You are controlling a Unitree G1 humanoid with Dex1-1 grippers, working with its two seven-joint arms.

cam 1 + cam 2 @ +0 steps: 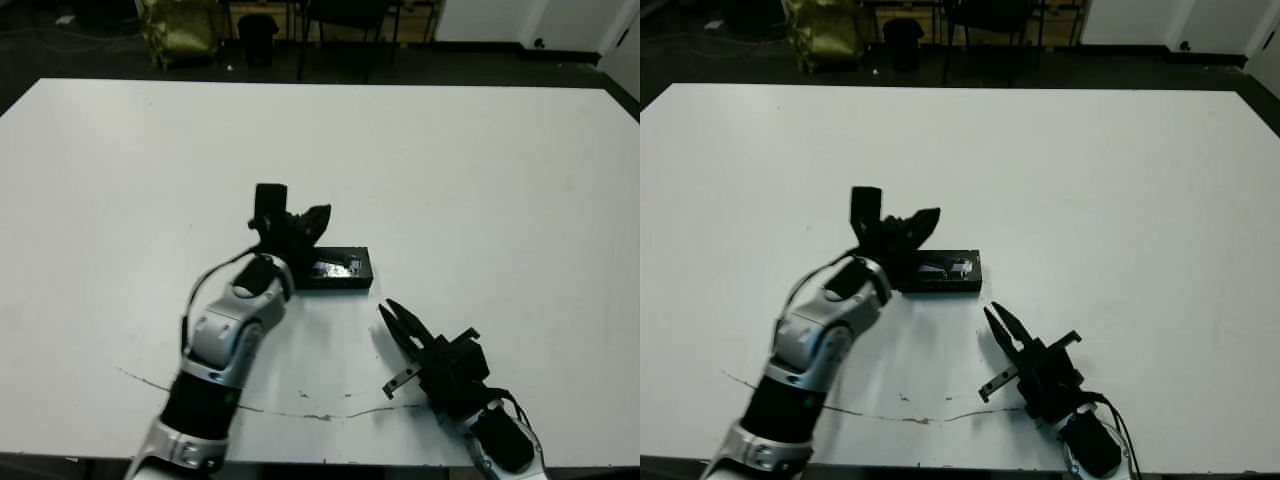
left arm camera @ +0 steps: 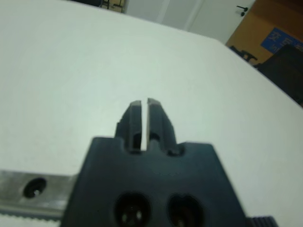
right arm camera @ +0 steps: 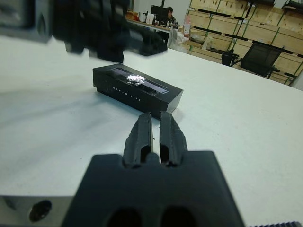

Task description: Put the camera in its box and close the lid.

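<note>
A black box [image 1: 338, 268] lies at the table's middle with the lid [image 3: 139, 81] sitting flat on top of it, a glossy strip running along the lid's face. The camera is hidden from every view. My left gripper [image 1: 315, 218] hovers just over the box's left end, fingers shut with nothing between them. My right gripper [image 1: 398, 322] sits near the front edge, a short way in front of the box's right end and pointing at it. Its fingers [image 3: 142, 130] are shut and hold nothing.
A thin dark cracked line [image 1: 300, 410] runs across the table near the front edge. Chairs [image 1: 345, 20] and a yellow bag [image 1: 180, 30] stand beyond the far edge. A person [image 3: 169, 13] sits far off among stacked crates.
</note>
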